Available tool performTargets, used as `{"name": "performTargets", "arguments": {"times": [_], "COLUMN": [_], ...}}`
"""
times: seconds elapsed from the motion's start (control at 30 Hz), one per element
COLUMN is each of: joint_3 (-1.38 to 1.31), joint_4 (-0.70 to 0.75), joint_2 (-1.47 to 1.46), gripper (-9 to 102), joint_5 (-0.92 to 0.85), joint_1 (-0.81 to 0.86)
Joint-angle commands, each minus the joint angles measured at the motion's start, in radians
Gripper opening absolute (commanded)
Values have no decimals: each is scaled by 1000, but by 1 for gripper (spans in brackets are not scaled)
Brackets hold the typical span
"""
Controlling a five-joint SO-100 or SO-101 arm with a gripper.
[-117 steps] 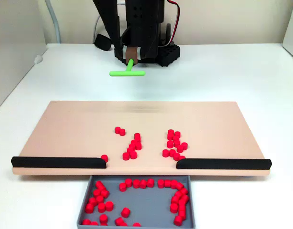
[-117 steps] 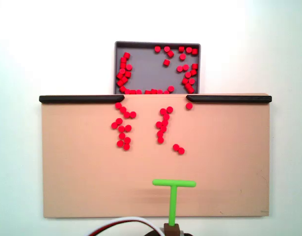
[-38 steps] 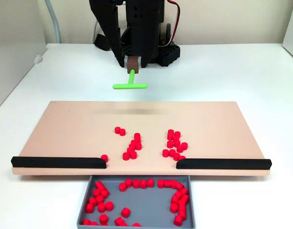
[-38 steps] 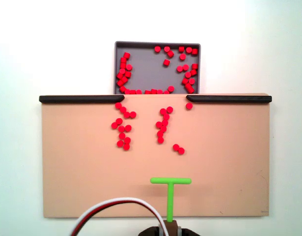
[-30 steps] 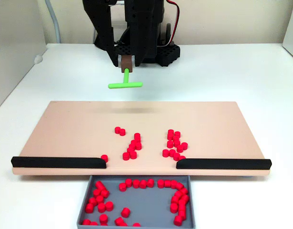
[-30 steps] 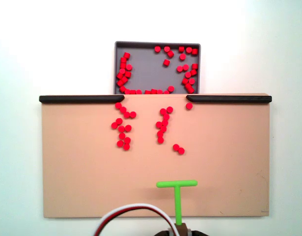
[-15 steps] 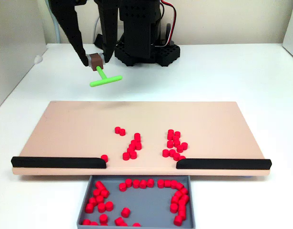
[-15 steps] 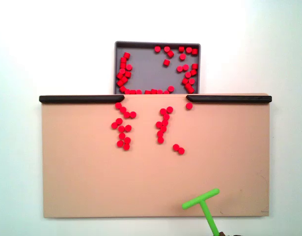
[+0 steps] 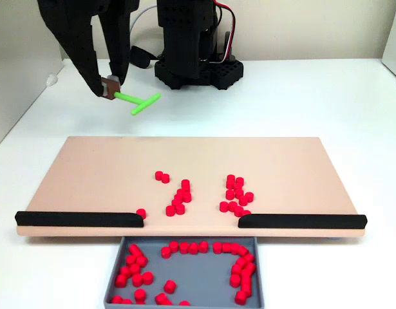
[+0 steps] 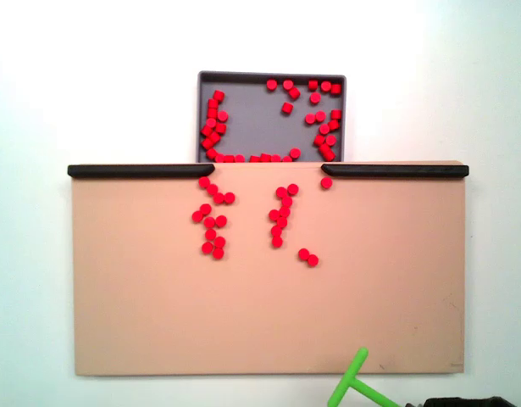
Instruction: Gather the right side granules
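Fixed view: gripper [image 9: 109, 88] clamped on green stick [image 9: 134, 100], held off the board [image 9: 88, 167]; granules [image 9: 178, 196] lie toward 5 o'clock, crossbar slanted.

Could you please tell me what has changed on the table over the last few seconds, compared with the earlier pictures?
The end effector, shut on the green T-shaped plastic stick, swung from above the middle of the far edge of the tan wooden board towards the left of that fixed view, turning the stick sideways. The tiny red plastic granules on the board and in the grey tray stayed put.
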Motion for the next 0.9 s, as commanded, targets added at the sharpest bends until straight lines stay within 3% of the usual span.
{"name": "performTargets", "arguments": {"times": [0.0, 0.27, 0.87], "joint_3": [-6, -9, -44], "joint_4": [-66, -198, -261], "joint_2": [-8, -117, -204], "gripper": [0, 0, 0], "joint_5": [-95, -132, -141], "joint_1": [14, -2, -46]}}
